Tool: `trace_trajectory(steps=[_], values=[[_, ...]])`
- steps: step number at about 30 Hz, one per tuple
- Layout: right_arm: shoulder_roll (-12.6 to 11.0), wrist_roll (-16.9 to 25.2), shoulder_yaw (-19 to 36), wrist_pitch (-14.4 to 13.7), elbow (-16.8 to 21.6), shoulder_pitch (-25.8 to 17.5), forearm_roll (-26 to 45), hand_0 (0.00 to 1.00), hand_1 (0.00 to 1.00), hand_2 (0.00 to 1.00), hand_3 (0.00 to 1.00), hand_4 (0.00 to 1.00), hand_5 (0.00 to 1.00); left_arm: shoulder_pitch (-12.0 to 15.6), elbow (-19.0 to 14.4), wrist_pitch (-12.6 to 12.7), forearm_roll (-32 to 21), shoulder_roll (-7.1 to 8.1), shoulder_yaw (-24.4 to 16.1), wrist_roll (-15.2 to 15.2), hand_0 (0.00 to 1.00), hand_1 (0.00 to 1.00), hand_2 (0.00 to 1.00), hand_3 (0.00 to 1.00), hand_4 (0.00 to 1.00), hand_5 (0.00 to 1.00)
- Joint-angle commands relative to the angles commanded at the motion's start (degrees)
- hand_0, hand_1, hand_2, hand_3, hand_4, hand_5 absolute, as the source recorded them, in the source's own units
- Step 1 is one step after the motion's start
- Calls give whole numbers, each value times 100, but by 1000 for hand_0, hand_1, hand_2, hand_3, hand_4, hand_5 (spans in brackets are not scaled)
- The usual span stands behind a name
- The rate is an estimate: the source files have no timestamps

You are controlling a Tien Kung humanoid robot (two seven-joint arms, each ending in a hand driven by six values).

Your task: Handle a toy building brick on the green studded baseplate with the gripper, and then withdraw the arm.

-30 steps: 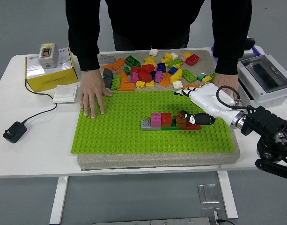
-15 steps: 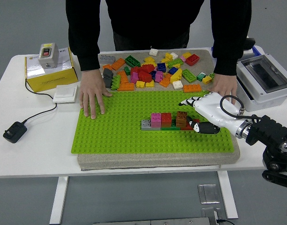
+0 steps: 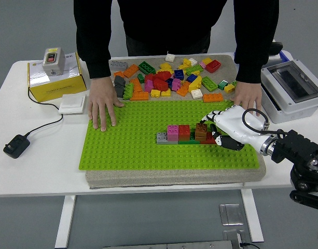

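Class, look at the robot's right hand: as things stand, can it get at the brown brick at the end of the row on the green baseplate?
Probably yes. The right hand already sits beside the brown brick on the green baseplate, its fingers by the brick, nothing between them. The person's hands rest apart at the plate's far corners.

Brightness: bright and even, no dim corner.
Light source: overhead and diffuse, judged by the short, soft shadows.
Shadows: a thin soft shadow under the baseplate (image 3: 133, 140) front edge on the pad; a faint one under the robot hand (image 3: 217, 132) on the studs; a darker band beneath the surface (image 3: 39, 171) near edge.
Glare: mild sheen on the robot hand's white shell; the surface is close to washed out left of the baseplate.
Focus: sharp on the baseplate studs and the bricks (image 3: 169, 78) behind it.
Blur: none seen.
Distortion: slight bowing of the surface's edges outward from the baseplate.
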Motion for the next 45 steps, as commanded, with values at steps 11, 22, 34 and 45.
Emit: trace_trajectory(steps=[11, 22, 34, 45], values=[[146, 61, -108, -14, -223, 31, 104, 114, 180, 781, 749, 2, 301, 12, 0, -11, -52, -13, 49, -21, 674, 665, 587, 624, 98, 696], [202, 97, -247, -31, -305, 73, 170, 114, 179, 773, 732, 2, 305, 19, 0, -7, -109, -9, 113, -42, 672, 658, 576, 624, 102, 701], [195, 146, -224, -93, -301, 94, 197, 114, 179, 767, 719, 2, 313, -16, 0, 4, -256, -1, 268, -96, 676, 663, 583, 633, 112, 710], [198, 163, -218, -114, -276, 122, 210, 114, 179, 766, 717, 2, 320, -37, 0, 7, -273, 5, 279, -106, 676, 663, 583, 633, 113, 712]])
